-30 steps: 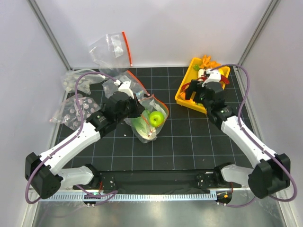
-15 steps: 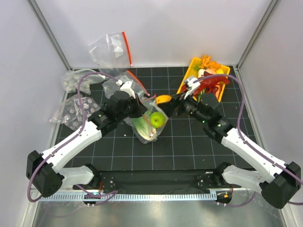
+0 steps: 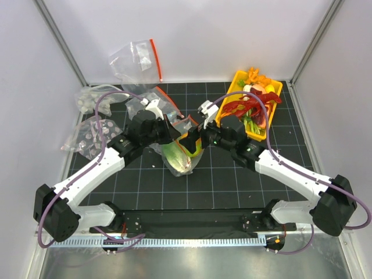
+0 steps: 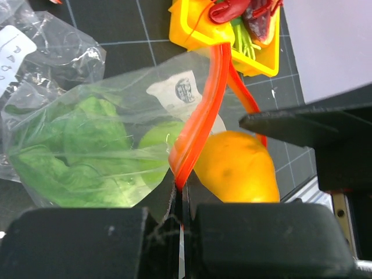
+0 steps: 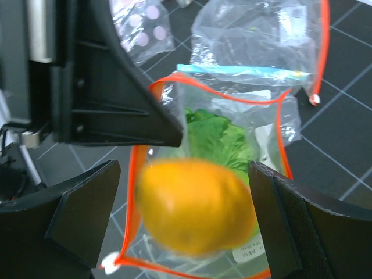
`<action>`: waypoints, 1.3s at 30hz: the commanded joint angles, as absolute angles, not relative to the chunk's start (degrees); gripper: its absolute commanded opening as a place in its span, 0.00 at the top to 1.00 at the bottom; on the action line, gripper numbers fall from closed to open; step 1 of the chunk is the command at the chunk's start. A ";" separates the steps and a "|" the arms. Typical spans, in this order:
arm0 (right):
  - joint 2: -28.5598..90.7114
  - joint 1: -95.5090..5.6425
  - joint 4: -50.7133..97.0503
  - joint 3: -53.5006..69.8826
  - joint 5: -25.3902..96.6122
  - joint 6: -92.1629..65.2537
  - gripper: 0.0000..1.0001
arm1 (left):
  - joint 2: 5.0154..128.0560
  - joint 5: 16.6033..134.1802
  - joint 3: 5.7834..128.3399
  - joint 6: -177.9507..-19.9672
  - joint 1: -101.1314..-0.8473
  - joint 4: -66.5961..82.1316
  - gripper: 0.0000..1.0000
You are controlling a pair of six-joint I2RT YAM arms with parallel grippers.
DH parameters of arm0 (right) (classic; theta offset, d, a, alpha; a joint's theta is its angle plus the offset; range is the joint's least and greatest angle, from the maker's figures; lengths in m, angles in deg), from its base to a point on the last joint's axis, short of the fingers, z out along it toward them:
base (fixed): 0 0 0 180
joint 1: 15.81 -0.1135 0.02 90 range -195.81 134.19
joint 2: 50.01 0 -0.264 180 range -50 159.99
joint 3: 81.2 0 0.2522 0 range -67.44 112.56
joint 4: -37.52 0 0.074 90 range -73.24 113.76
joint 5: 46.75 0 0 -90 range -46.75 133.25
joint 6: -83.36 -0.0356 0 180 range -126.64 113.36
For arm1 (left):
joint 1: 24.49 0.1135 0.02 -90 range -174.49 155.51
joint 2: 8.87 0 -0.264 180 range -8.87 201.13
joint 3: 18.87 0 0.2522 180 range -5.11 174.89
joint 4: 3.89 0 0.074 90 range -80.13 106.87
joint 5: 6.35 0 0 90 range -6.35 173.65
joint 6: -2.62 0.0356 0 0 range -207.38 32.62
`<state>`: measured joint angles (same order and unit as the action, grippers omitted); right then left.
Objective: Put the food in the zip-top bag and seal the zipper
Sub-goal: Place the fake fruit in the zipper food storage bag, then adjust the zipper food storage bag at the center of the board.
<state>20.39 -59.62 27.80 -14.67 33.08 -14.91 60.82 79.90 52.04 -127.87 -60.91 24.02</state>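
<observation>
The clear zip-top bag stands open mid-table with the green lettuce and the round green fruit inside. My left gripper is shut on its red-orange zipper and holds the mouth up; it also shows in the top view. My right gripper hovers over the mouth with its jaws wide apart. The yellow-orange piece is blurred between the fingers, right above the open mouth, and touches neither that I can see. It also shows in the left wrist view.
A yellow tray with a red lobster and other toy foods stands at the back right. Other clear bags and dotted pouches lie at the back left. A bag with a blue strip lies just behind the open bag.
My right arm swung left from the yellow tray carrying the yellow-orange piece to above the bag mouth, and its jaws now stand apart. My left gripper kept its hold on the zipper.
</observation>
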 commanded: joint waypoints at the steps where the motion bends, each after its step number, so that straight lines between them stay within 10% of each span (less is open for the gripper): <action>1: 20.14 -59.93 27.72 -11.46 37.80 -14.28 0.00 | 60.74 77.15 52.11 -128.95 -60.61 20.86 1.00; 14: 15.65 -59.93 22.55 -11.11 44.99 -12.97 0.03 | 58.54 77.85 50.62 -130.62 -56.40 22.35 1.00; 22: 20.04 -59.93 11.64 -6.19 56.35 -15.87 0.33 | 57.49 80.13 49.91 -131.94 -55.25 22.97 1.00; 34: 26.19 -60.02 0.21 1.37 53.89 -22.46 0.47 | 51.43 92.17 47.54 -134.49 -54.37 25.60 1.00; 39: 27.69 -60.28 -1.72 2.95 52.31 -23.77 0.74 | 51.95 92.97 48.15 -135.71 -54.28 26.83 0.96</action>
<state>27.18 -59.71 0.37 -0.09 54.19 -22.08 52.45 90.07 47.67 -134.14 -54.73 27.13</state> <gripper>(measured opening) 0.335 0.030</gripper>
